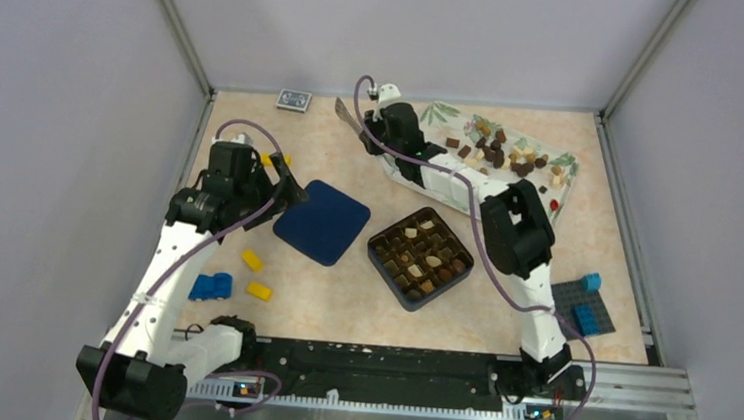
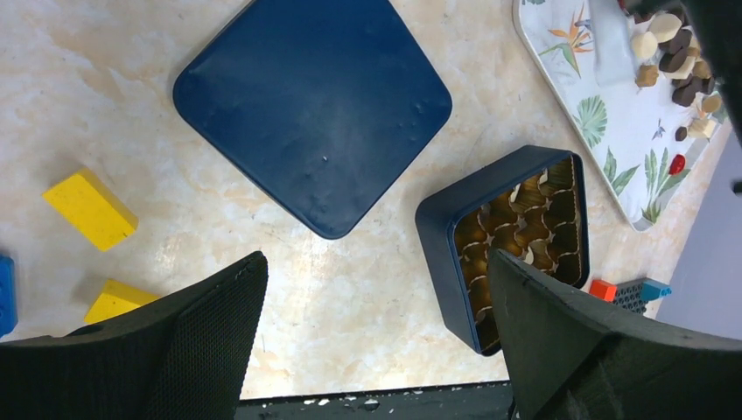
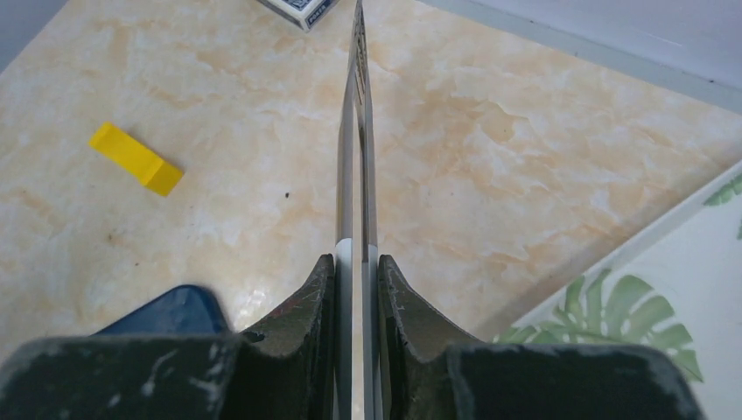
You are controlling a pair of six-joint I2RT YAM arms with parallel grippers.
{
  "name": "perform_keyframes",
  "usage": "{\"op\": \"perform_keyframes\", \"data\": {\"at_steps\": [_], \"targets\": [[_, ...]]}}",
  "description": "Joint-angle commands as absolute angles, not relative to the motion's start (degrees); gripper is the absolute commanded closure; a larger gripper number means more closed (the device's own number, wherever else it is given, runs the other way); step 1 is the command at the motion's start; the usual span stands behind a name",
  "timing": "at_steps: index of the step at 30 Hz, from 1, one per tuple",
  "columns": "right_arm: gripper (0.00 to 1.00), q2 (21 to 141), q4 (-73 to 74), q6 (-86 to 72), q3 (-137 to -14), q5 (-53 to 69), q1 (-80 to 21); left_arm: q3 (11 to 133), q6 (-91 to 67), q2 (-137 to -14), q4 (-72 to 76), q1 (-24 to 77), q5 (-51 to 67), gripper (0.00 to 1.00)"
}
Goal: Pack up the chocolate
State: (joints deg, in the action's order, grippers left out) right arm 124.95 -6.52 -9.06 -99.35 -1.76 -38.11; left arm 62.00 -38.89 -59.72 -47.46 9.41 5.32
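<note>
- Bricks nearest us: yellow toy bricks (image 1: 259, 290) and a blue toy brick (image 1: 210, 286) lie front-left. Not ours to pack.
- Left gripper (image 2: 376, 262) hangs just left of the flat dark-blue square lid (image 1: 322, 221), jaws wide apart, nothing in them.
- Dark-blue square box with a gold cell insert (image 2: 441, 254) sits mid-table, just right of the lid, corner-on to us. Some cells hold chocolate (image 1: 423, 254); several look empty to us.
- White leaf-print tray (image 2: 604, 131) lies far right. The loose chocolate sits mostly on its right half.
- Right gripper (image 3: 357, 262) is over the tray's left end, clamped on thin metal tongs (image 3: 357, 131). We see no piece between the tips.
- Tongs point far-left toward the blue card deck (image 1: 294, 101), away from the candy.
- Step in hand, as we judge it: next pick from the tray.
- To do it well, we'd:
  - turn the wrist until the tips face the pile;
  - ease the squeeze so the blades spread;
  - choose a piece standing apart at the cluster's edge;
  - come straight down, so neighbours aren't shoved.
- Over the box, we'd aim for an empty cell and release low.
- Axis: single pieces are too small for us to read a long side. The scatter as a whole runs along the tray's length, left to right, drifting nearer at the right end.
</note>
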Motion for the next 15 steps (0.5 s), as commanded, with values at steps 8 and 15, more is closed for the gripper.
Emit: {"op": "perform_keyframes", "data": {"at_steps": [8, 15], "targets": [[0.63, 139.5, -6.0, -7.8, -117.2, -1.9, -38.7, 56.2, -41.4, -56.4, -49.8, 9.1, 4.8, 0.01], [0.32, 141.6, -1.2, -8.7, -122.4, -1.0, -38.7, 54.1, -41.1, -57.5, -48.6, 9.1, 5.7, 0.01]]}}
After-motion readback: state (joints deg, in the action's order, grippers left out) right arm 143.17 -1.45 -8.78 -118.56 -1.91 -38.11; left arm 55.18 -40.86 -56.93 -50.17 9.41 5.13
